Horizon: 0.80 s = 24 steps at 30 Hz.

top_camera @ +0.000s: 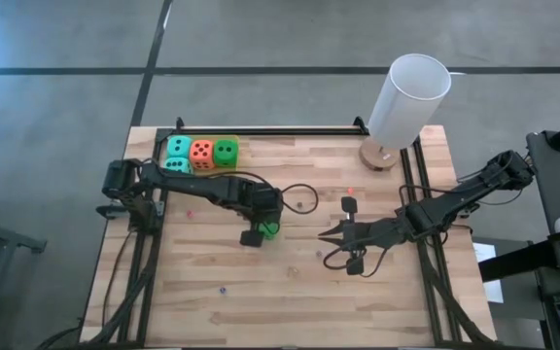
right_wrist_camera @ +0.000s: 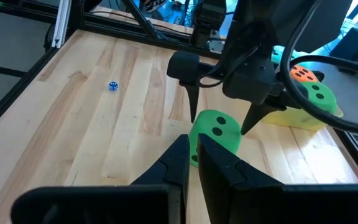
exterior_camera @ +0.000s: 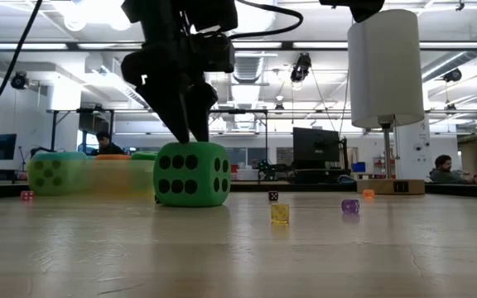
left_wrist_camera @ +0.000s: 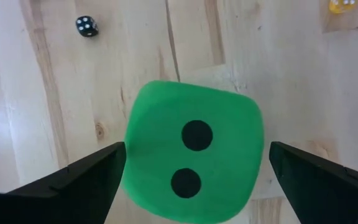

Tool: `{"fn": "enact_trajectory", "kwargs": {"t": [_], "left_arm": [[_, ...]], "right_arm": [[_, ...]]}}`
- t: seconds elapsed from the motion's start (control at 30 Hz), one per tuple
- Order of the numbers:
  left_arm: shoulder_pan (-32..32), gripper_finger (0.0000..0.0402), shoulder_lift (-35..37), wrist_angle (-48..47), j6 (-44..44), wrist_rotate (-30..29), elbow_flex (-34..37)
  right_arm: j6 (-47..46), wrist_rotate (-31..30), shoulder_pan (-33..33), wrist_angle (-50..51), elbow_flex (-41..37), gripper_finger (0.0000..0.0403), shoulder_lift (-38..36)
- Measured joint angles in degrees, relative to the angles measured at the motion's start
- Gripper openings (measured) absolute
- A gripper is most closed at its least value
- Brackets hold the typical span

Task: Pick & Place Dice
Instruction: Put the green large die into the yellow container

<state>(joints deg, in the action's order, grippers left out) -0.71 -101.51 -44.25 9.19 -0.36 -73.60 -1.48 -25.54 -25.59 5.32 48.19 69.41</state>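
Your left gripper (top_camera: 263, 233) hangs over a green die (left_wrist_camera: 191, 160) near the middle of the table (top_camera: 261, 301), its fingers spread wide on either side of the cube and clear of it. Your right gripper (top_camera: 327, 235) waits nearby with its fingers together, and the other four dice (top_camera: 200, 153) sit bunched at the table's far left corner.

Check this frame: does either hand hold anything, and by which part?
Nothing is held. The left hand is open, straddling the green die without touching. The right hand is shut, empty.
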Motion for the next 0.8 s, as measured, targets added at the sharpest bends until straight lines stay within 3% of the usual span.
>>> {"fn": "enact_trajectory", "kwargs": {"t": [0.8], "left_arm": [[1.2,0.0399,-1.0,1.9,1.2,0.1,0.0]], "right_arm": [[0.0,0.0,0.0,0.0,0.0,0.0028,0.0]]}}
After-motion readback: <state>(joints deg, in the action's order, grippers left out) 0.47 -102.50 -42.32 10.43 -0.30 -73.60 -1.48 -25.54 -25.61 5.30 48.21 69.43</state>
